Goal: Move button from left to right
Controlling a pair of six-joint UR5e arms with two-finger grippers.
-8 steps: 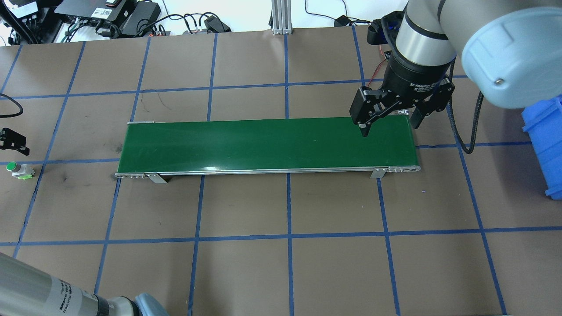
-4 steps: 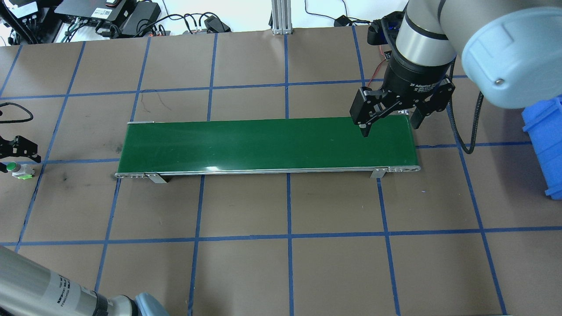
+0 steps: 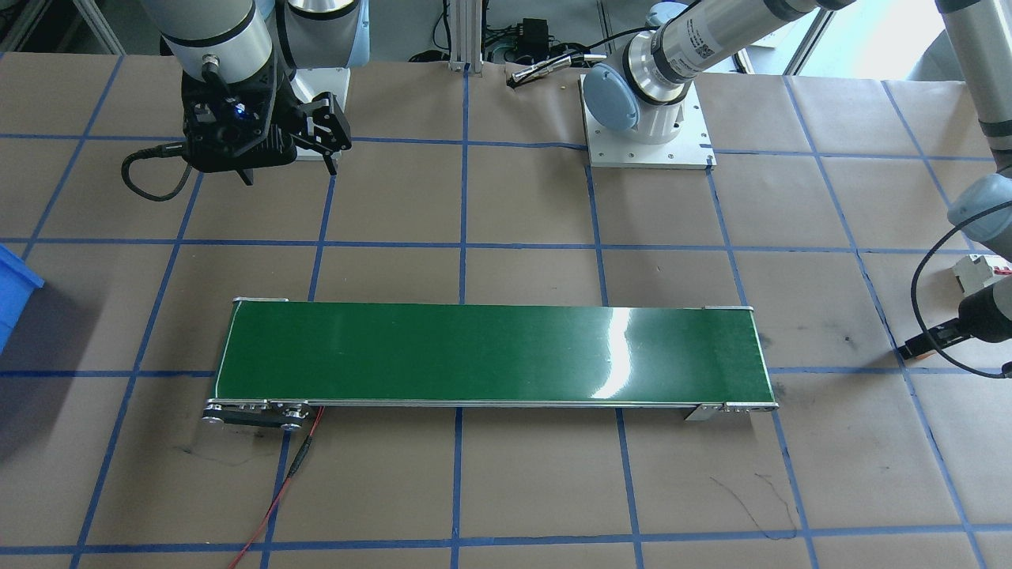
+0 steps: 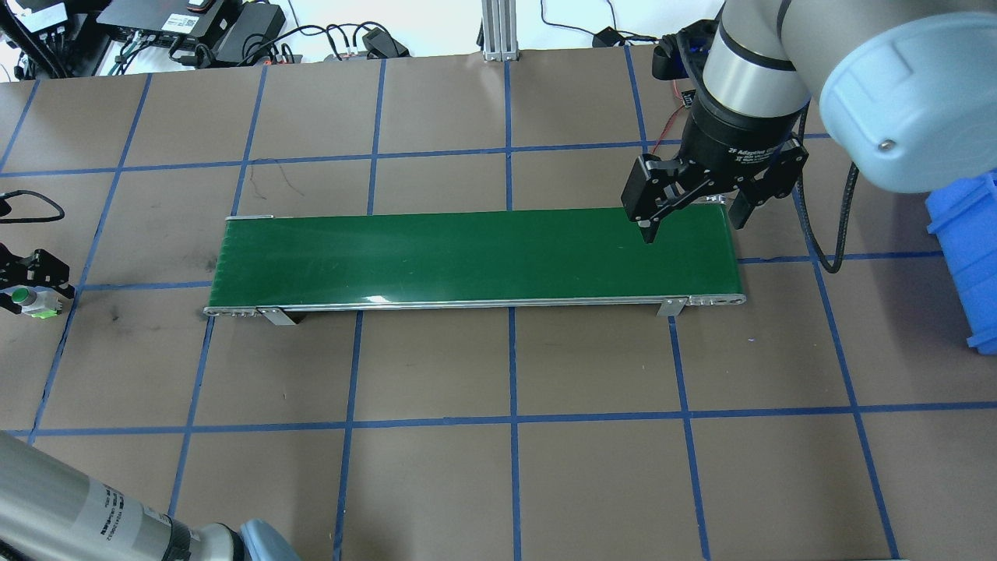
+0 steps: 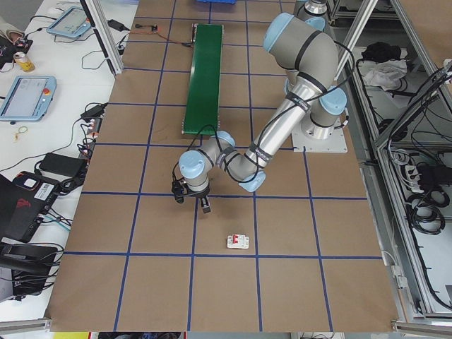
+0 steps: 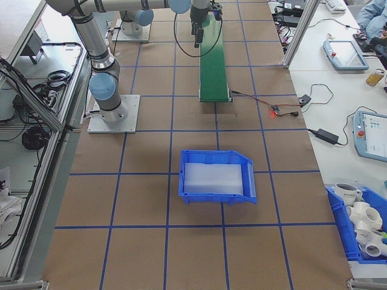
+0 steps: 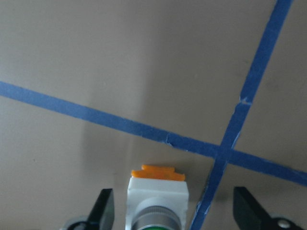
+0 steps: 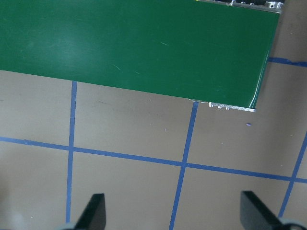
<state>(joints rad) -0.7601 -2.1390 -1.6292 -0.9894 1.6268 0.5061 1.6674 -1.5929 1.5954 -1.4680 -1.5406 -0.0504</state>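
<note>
You are looking at the button [image 4: 28,301] lying on its side at the table's [image 4: 498,483] left edge, well apart from the green conveyor belt [image 4: 475,257]. Your left gripper [image 4: 27,282] is down around it with its jaws closing; in the left wrist view the button [image 7: 157,199] is sitting between the two fingertips [image 7: 103,209], touching neither. Your right gripper [image 4: 689,226] is hovering, open and empty, above the table on the near side of the belt's right end.
</note>
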